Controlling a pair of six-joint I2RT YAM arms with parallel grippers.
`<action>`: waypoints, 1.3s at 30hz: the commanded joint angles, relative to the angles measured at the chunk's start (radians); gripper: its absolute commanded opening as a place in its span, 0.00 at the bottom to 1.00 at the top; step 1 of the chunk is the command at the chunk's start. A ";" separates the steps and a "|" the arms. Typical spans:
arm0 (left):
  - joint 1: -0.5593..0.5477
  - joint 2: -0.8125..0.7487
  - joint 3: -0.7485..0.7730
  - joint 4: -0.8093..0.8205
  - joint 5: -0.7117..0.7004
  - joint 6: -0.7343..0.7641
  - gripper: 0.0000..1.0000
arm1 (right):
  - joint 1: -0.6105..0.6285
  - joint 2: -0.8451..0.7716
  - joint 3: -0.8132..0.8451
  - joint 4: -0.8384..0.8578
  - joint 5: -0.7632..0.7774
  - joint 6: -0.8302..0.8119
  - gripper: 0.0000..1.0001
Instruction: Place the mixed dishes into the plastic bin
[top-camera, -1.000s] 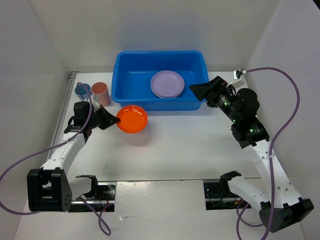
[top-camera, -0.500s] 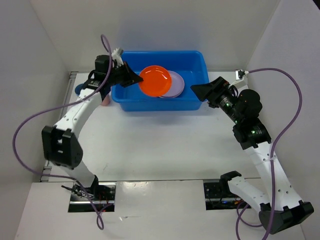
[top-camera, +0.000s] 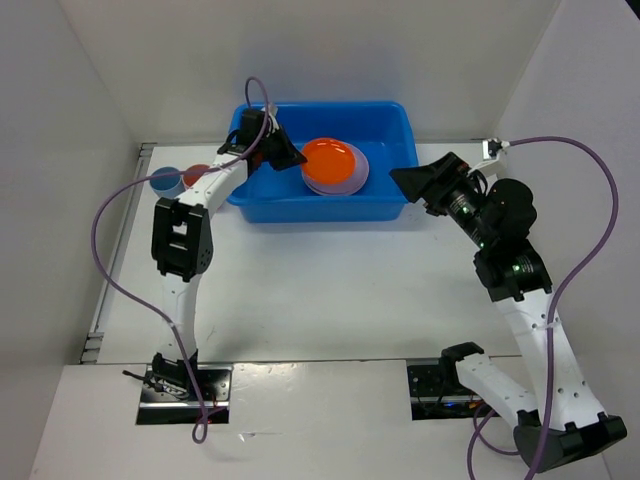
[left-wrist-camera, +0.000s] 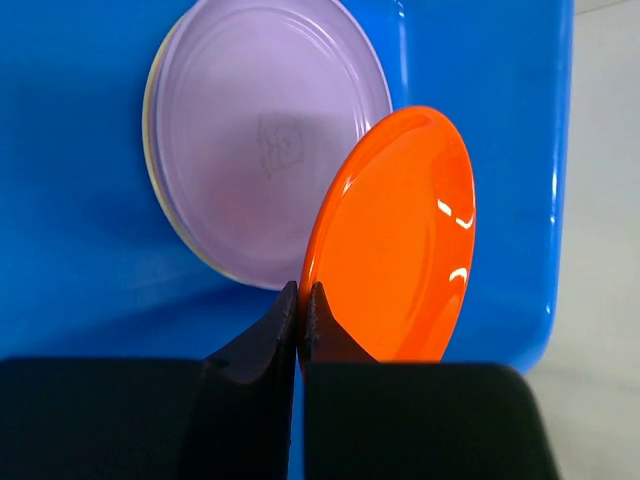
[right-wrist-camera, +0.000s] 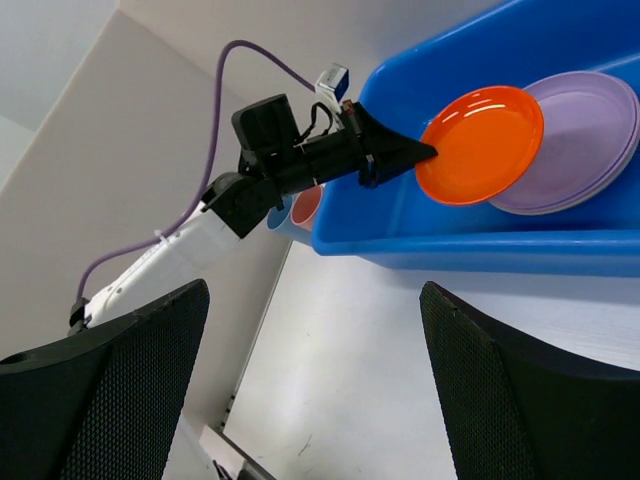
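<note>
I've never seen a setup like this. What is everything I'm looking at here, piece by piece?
bin: one, bright blue, at the far middle of the table
lavender plate: one, lying flat in the bin
pale rim: one, cream-yellow, peeking out under the lavender plate; probably another plate
orange plate: one, held tilted by its edge, over the bin and partly above the lavender plate
blue cup: one, on the table left of the bin
salmon-pink cup: one, beside the blue cup, partly hidden by the arm
table: one, white
cables: two, purple, one looping from each arm
left gripper: one, black, shut on the orange plate's edge
right gripper: one, black, open and empty, just right of the bin
</note>
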 joint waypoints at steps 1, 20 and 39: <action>-0.006 0.035 0.123 0.047 -0.020 -0.042 0.00 | -0.034 -0.024 0.049 -0.023 -0.027 -0.025 0.91; -0.023 0.725 1.142 -0.455 -0.014 -0.044 0.00 | -0.115 -0.062 0.108 -0.103 -0.076 -0.056 0.91; -0.023 0.607 1.196 -0.475 -0.020 -0.013 0.49 | -0.116 -0.053 0.099 -0.103 -0.085 -0.056 0.91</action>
